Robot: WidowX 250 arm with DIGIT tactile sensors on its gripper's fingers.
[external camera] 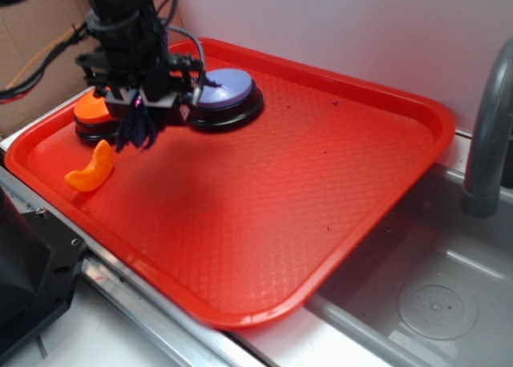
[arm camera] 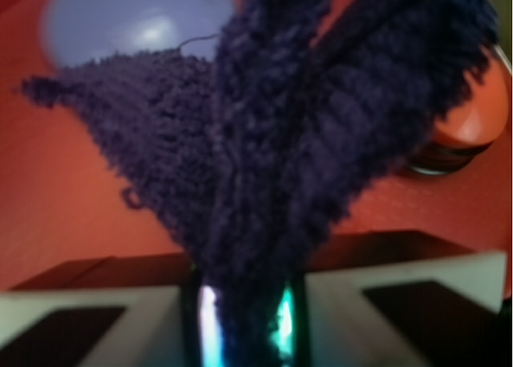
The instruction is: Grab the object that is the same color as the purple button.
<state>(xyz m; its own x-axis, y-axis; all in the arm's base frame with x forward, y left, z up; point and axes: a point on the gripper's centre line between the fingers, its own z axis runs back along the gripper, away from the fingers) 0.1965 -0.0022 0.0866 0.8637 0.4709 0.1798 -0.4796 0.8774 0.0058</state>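
My gripper (external camera: 143, 104) hangs over the back left of the red tray (external camera: 264, 207) and is shut on the dark purple fuzzy bundle (external camera: 138, 129), which dangles below the fingers, clear of the tray floor. In the wrist view the bundle (arm camera: 256, 167) fans out from between the closed jaws of the gripper (arm camera: 244, 315) and fills most of the frame. The purple button (external camera: 227, 90), a lavender dome on a black base, sits just right of the gripper; it also shows in the wrist view (arm camera: 136, 22).
An orange-domed button (external camera: 94, 113) stands left of the gripper, also in the wrist view (arm camera: 473, 118). A small orange crescent (external camera: 92, 169) lies in front of it. A metal sink (external camera: 433, 303) and grey faucet (external camera: 489, 135) are to the right. Cardboard stands behind.
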